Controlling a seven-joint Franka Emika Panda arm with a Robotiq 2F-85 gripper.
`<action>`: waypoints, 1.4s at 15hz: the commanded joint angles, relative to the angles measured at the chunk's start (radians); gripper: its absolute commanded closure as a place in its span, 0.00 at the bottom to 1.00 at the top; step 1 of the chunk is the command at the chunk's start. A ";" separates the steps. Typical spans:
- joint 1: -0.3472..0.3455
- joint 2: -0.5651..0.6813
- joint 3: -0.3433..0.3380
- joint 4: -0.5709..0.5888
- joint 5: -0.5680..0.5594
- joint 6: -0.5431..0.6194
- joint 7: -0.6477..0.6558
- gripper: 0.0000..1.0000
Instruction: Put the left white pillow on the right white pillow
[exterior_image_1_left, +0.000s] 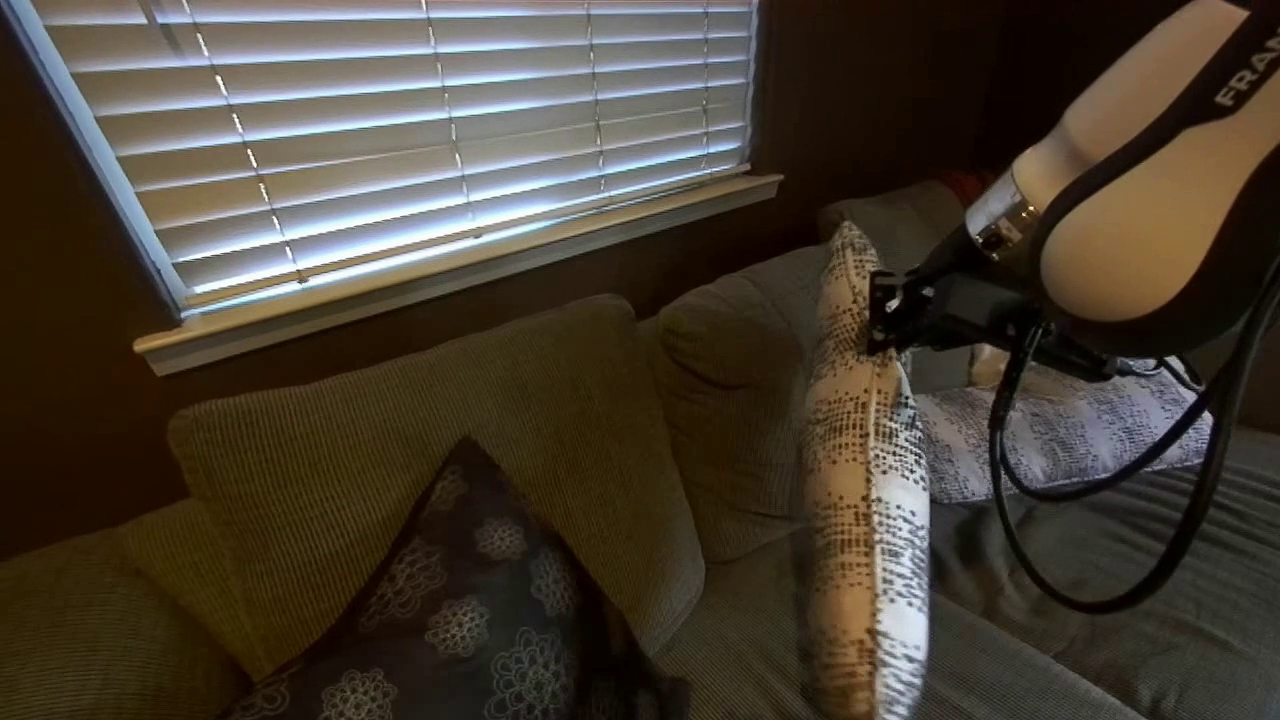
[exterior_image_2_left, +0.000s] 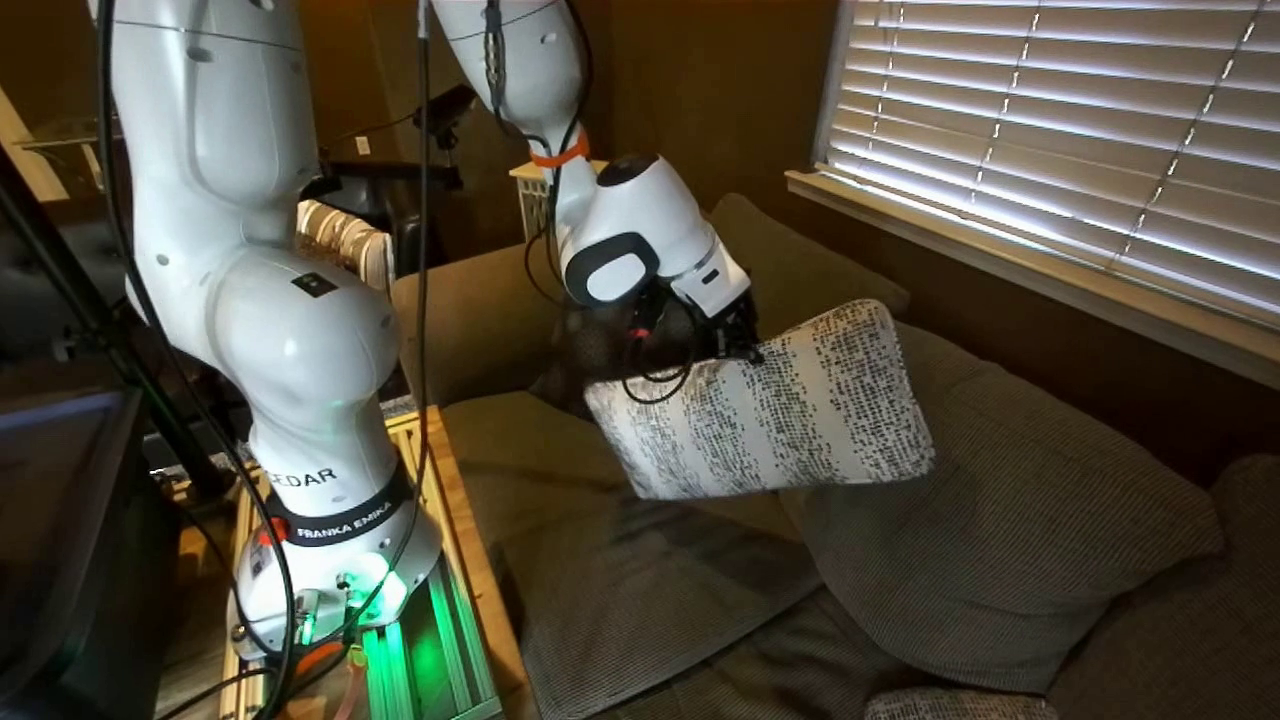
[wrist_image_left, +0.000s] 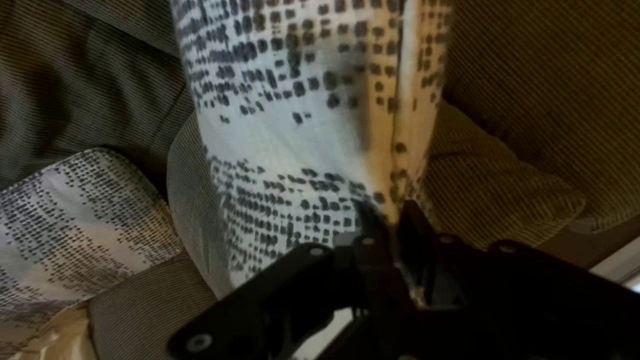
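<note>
- Gripper (wrist_image_left: 391, 212): narrow, its fingers (wrist_image_left: 416, 227) pinching the seamed edge of the left white pillow (wrist_image_left: 285, 135), one to either side of the seam (wrist view).
- Left white pillow, place: held over the sofa (exterior_image_1_left: 1200, 640). Whether its lower edge touches the sofa, cannot tell.
- In an exterior view the left white pillow (exterior_image_1_left: 865, 480) stands at 4 o'clock from centre, edge-on and near upright, gripper near its top, low end cut off by the frame. The print of the dark floral pillow (exterior_image_1_left: 480, 600), at 7 o'clock, is legible here alone.
- Right white pillow (exterior_image_1_left: 1070, 430), same view: lies on the sofa at 3 o'clock of the held one, partly behind cables (exterior_image_1_left: 1100, 605). Wrist view gives a corner of it toward 9 o'clock.
- In an exterior view the left white pillow (exterior_image_2_left: 800, 410) shows its broad face, tilted, the end toward 3 o'clock higher. Robot base (exterior_image_2_left: 330, 560), at 8 o'clock, appears only here.
- Left white pillow, look: off-white ground, bands of dark grey squarish dots alternating with paler bands; plump, seam running along the edge; warm tint beside the seam in the wrist view.
</note>
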 joint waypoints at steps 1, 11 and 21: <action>0.000 -0.016 -0.005 -0.012 0.000 0.001 -0.002 0.84; 0.036 0.061 -0.153 0.031 0.171 0.056 -0.026 0.96; -0.016 0.198 -0.308 0.068 0.263 -0.148 -0.017 0.96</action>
